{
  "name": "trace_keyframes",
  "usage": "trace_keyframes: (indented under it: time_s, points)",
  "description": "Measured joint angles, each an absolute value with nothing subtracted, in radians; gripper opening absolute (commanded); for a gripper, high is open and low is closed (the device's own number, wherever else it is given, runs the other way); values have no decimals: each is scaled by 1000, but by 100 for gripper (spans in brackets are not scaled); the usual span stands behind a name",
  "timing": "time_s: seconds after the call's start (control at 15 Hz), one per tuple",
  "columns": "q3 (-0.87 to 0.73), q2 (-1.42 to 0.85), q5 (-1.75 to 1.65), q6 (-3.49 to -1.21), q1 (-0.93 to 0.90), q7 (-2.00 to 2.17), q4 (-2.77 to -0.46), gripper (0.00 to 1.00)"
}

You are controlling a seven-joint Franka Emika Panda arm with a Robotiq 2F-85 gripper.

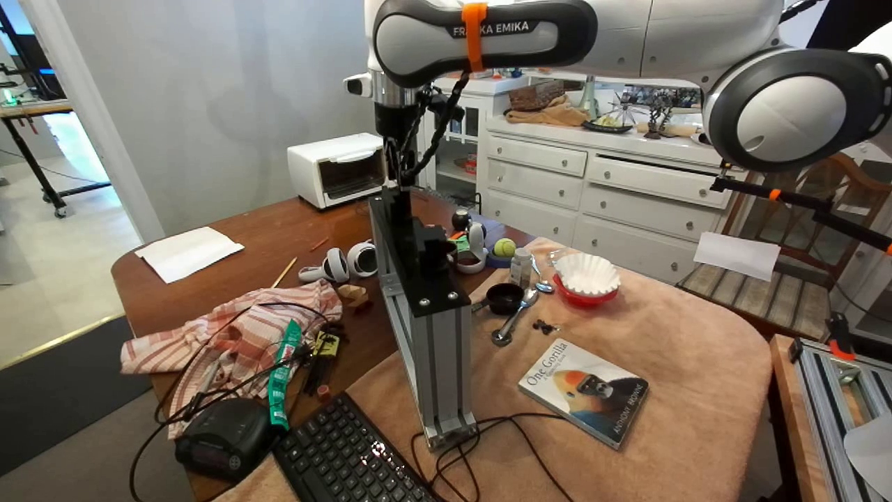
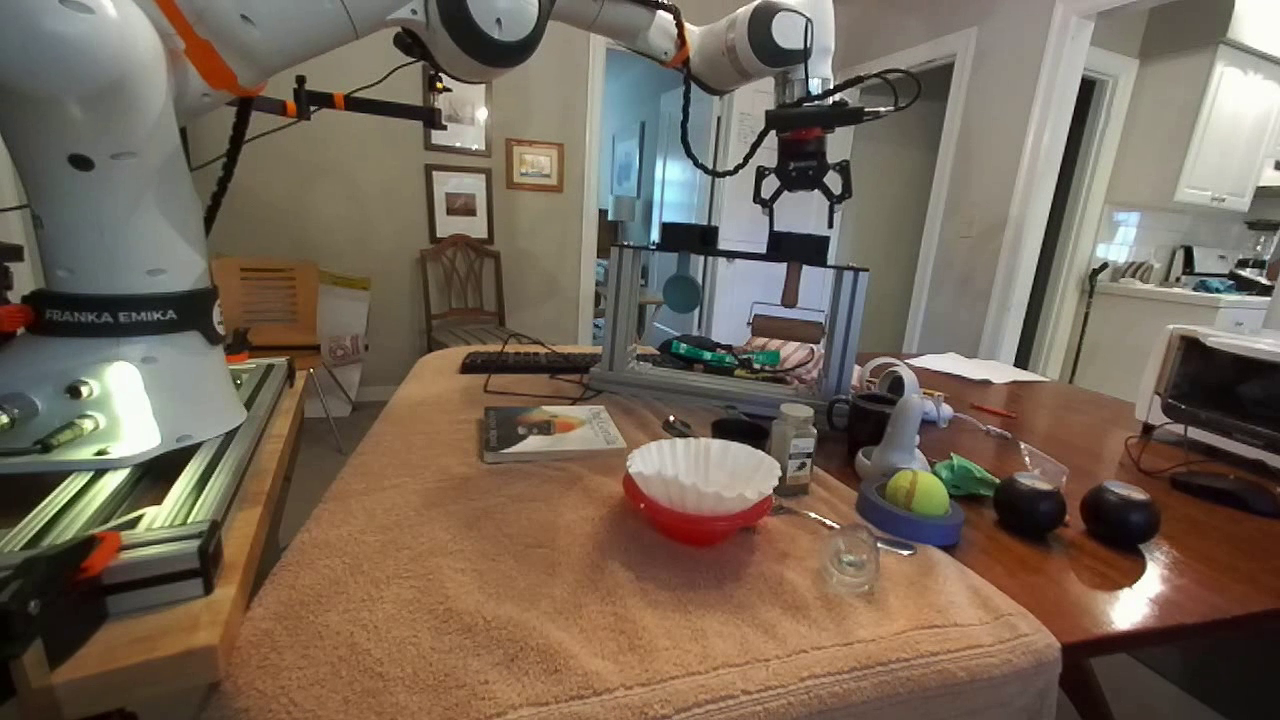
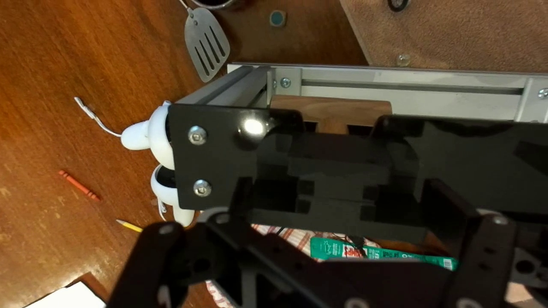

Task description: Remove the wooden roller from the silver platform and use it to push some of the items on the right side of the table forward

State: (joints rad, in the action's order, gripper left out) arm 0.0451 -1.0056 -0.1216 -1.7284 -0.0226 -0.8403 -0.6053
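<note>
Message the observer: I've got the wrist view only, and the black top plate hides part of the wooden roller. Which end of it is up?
Observer: The handle. In an exterior view, the wooden roller hangs below the black top plate with its roller end down.
Operator: And what sits on the towel, outside my frame?
Observer: Among other things, a red bowl with white fluted paper filters in it, seen in both exterior views.
</note>
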Motion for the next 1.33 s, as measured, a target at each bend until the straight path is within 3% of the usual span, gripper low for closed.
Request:
trace_keyframes:
  time_s: [0.47, 0.53, 0.6, 0.87, 1.33]
  points:
    - [47, -1028, -121, -1728, -23, -848, -605, 100]
    - [47, -1031, -121, -1728, -23, -848, -605, 91]
    - [47, -1033, -121, -1728, -23, -848, -605, 73]
    - [47, -1040, -120, -1728, -22, -847, -604, 40]
    - [49, -1040, -115, -1728, -18, -840, -599, 37]
